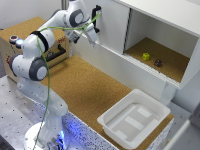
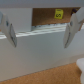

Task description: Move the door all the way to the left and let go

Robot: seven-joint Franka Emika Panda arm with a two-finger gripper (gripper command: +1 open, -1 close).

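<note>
The robot arm's claw [image 1: 95, 34] hangs in the upper middle of the exterior view, just in front of the cabinet's white door [image 1: 112, 25]. In the wrist view its two fingers [image 2: 9, 31] stand spread wide apart, one at each side of the frame, with nothing between them.

The door is a flat panel, wider than it is tall, covering the half of the cabinet [image 1: 165, 10] toward the exterior view's left. A small black handle [image 1: 96, 11] shows near the door's left edge, just above the claw. Whether the claw touches door or handle cannot be told at this sharpness; the open fingers suggest it does not hold either.

The door lies directly ahead of the claw, a little toward the exterior view's right of the fingertips. The slide runs sideways along the cabinet front, and the door appears to sit already at or near the left end of its track, so the judgement is that the push is done or nearly so and the release has been made.

The cabinet's right half stands open, showing a cork shelf with a yellow object [image 1: 145, 56] and a dark object [image 1: 158, 62]. The yellow one appears again in the wrist view beyond the white panel. Below, on the cork worktop [image 1: 90, 90], a white plastic bin [image 1: 134, 117] sits well apart from the claw, at lower right.
</note>
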